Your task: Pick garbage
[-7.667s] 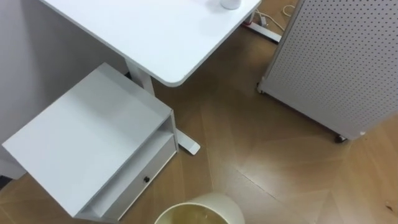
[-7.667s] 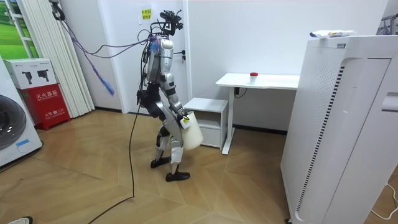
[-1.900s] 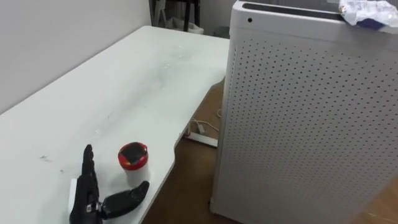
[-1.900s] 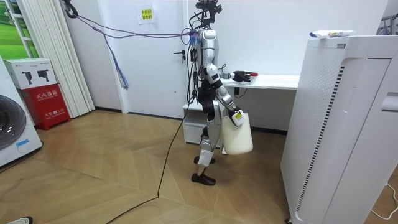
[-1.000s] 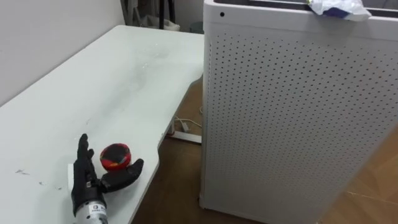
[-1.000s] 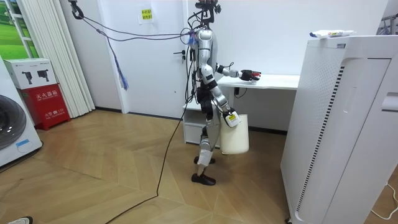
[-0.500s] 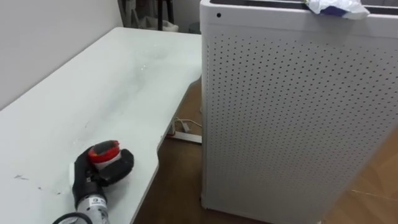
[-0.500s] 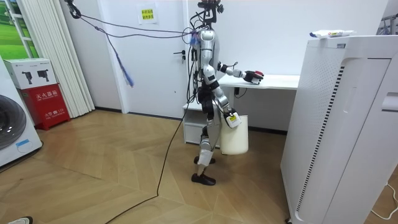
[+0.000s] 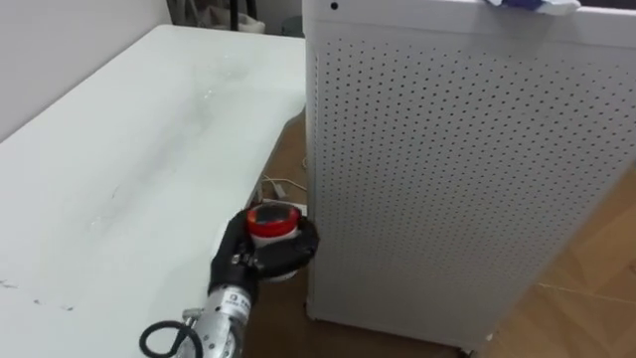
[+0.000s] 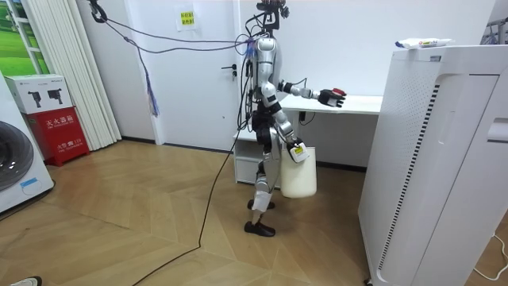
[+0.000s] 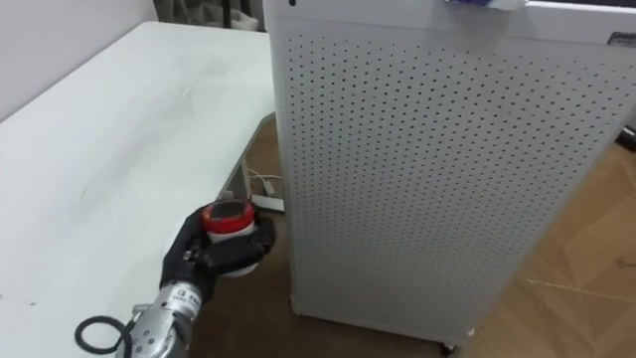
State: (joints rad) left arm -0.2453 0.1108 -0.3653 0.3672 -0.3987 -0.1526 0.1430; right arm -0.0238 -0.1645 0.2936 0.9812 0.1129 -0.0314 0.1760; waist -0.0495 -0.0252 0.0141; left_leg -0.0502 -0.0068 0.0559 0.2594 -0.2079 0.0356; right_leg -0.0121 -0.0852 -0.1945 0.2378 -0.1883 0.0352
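Red-lidded small white cup is seen clasped in the curled fingers of the left hand. It is held at the edge of the white table, close beside the tall perforated white cabinet. Crumpled white-and-blue litter is shown on the cabinet's top. In the room view, a cream plastic bin is carried low at the right hand, whose grip cannot be told.
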